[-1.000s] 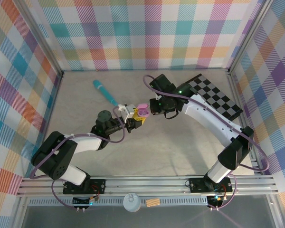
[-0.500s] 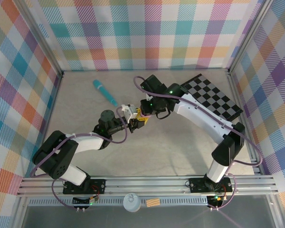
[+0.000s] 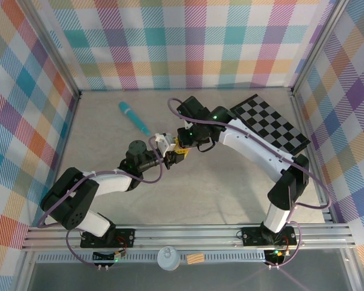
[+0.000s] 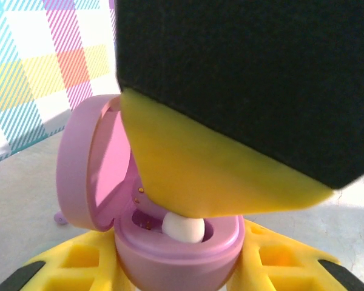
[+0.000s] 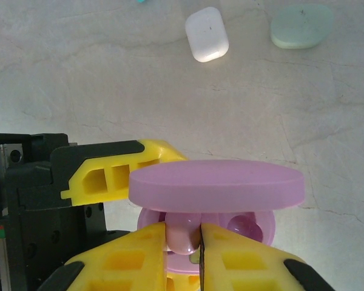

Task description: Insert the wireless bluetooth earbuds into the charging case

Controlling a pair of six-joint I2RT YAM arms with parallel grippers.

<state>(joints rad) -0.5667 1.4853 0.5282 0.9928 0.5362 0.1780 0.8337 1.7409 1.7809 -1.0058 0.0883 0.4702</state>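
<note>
- The earbud (image 5: 183, 236), pale pink-white, sits low in the middle of the right wrist view. It is pinched between two yellow fingers and its lower end is already in the left well of the purple charging case (image 4: 176, 257).
- Judged risk: if the bud is tilted against the well when it is let go, it may sit proud or pop out, and the lid (image 5: 216, 184) would then not shut over it.
- Judged risk: the raised lid hangs just above the fingers, so a careless lift could catch it and drag the case.
- Judged risk: pressing down off-centre could twist the case in its holder's grip.
- I cannot tell whether the neighbouring well holds a bud.
- The right gripper (image 3: 182, 145) is clamped on the earbud. Its arm reaches in from the lower right of the overhead view, elbow high, wrist pointing down-left.
- The left gripper (image 3: 171, 156) is closed on the case base, its yellow fingers on both sides. Its arm lies low, stretched from the lower left toward the centre.
- A white case (image 5: 206, 33) and a pale green case (image 5: 297, 25) lie well apart on the table (image 3: 218, 188).
</note>
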